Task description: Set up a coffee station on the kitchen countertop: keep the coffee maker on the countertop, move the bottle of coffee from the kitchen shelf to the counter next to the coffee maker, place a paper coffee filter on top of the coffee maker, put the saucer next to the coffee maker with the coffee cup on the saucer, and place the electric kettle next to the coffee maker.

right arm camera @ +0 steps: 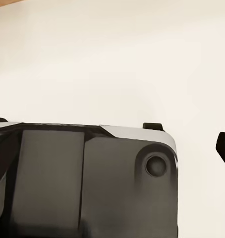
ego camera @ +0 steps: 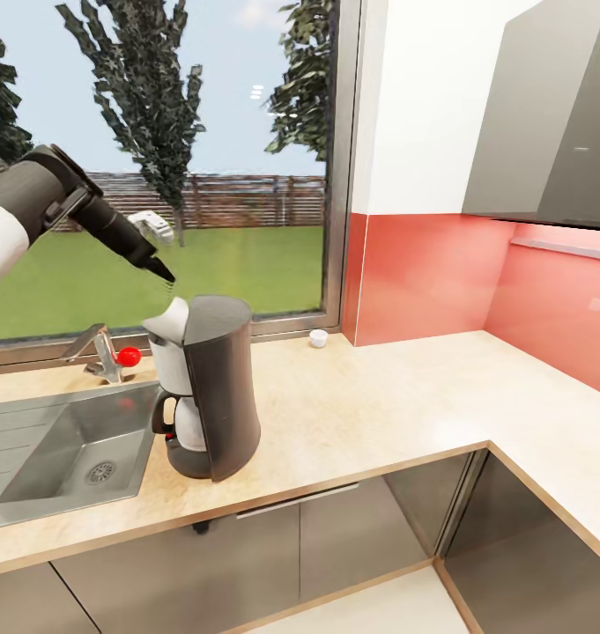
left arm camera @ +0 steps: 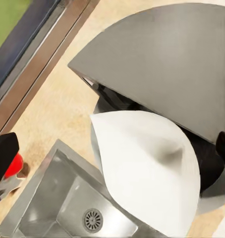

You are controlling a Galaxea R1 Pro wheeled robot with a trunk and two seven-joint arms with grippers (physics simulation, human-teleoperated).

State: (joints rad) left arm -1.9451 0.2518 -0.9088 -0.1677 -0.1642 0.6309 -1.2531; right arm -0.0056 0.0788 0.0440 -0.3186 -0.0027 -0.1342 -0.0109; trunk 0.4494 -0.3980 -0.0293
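The coffee maker (ego camera: pixel 213 387) stands on the kitchen countertop (ego camera: pixel 379 414) just right of the sink. A white paper coffee filter (ego camera: pixel 171 319) rests tilted on its top front, seen close up as a white cone (left arm camera: pixel 147 171) against the grey lid (left arm camera: pixel 162 64). My left gripper (ego camera: pixel 163 271) hovers just above the filter, open, its fingers (left arm camera: pixel 3 153) wide apart and clear of it. The tiny white coffee cup (ego camera: pixel 317 338) sits by the window frame. The bottle of coffee, saucer and electric kettle are out of view. One right gripper finger (right arm camera: pixel 224 147) shows over pale floor.
A steel sink (ego camera: pixel 62 453) with a red-knobbed faucet (ego camera: pixel 114 354) lies left of the coffee maker. A window runs behind the counter, and a red backsplash (ego camera: pixel 440 273) and grey wall cabinet (ego camera: pixel 546 114) are at the right. The counter turns a corner at the right.
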